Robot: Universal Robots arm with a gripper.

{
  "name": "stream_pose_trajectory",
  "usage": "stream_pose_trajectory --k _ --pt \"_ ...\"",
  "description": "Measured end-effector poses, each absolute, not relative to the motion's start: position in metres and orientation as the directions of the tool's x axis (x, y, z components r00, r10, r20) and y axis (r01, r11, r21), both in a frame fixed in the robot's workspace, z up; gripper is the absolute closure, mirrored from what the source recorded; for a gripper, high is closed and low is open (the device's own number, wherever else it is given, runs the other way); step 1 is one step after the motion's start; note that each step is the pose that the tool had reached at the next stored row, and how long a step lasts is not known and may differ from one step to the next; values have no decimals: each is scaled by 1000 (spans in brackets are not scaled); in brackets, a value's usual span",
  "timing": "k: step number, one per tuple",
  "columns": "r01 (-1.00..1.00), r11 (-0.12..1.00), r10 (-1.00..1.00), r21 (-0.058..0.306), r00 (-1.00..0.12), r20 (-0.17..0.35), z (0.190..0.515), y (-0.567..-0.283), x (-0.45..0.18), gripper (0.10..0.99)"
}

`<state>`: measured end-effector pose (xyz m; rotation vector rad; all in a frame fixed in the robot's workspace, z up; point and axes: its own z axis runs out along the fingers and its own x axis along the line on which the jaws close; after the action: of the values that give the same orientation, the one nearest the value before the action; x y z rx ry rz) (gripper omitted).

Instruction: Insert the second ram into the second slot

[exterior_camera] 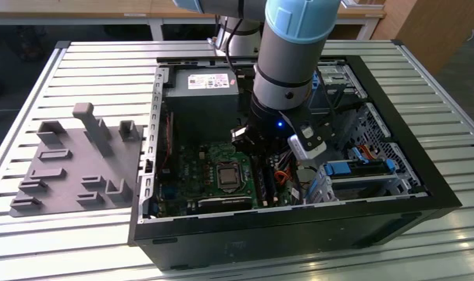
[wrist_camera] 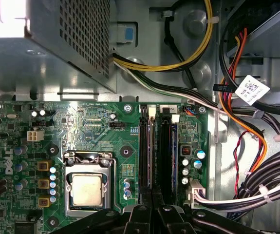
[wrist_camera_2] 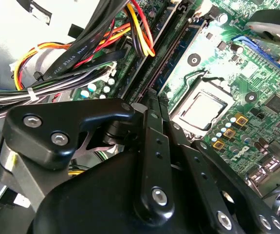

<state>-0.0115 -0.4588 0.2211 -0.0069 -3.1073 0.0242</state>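
Observation:
The second ram shows as a thin edge-on strip standing in the slot nearest the processor socket. In the second wrist view its blue face runs away from the fingertips. My gripper sits low over one end of that strip, its black fingers drawn together on nothing. In the exterior view the gripper reaches down inside the open computer case, just above the motherboard. Another blue stick stands in the neighbouring slot, on the side away from the socket.
Cable bundles hang close beside the slots, on the side away from the socket. The power supply fills the case's far corner, and blue drive-bay latches lie at the exterior view's right. A grey fixture plate rests on the table outside the case.

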Motion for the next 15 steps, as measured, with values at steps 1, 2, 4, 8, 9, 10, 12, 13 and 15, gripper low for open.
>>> stream_pose_trajectory --k 1,2,4,8,9,10,12,13,15 --pt "4 1000 5 -16 -999 34 221 -459 -12 969" --pt "4 1000 5 -16 -999 34 221 -459 -12 969" --pt "6 1000 7 -16 -999 34 221 -459 -12 969" --pt "25 1000 26 -16 -999 34 221 -459 -11 969" --pt "26 1000 26 -16 -999 34 221 -459 -11 969" --pt "26 1000 26 -16 -999 34 221 -459 -11 969" --pt "26 1000 26 -16 -999 34 221 -460 -11 969" --pt "26 1000 26 -16 -999 34 221 -460 -11 969" --pt "26 1000 26 -16 -999 34 221 -460 -11 969"
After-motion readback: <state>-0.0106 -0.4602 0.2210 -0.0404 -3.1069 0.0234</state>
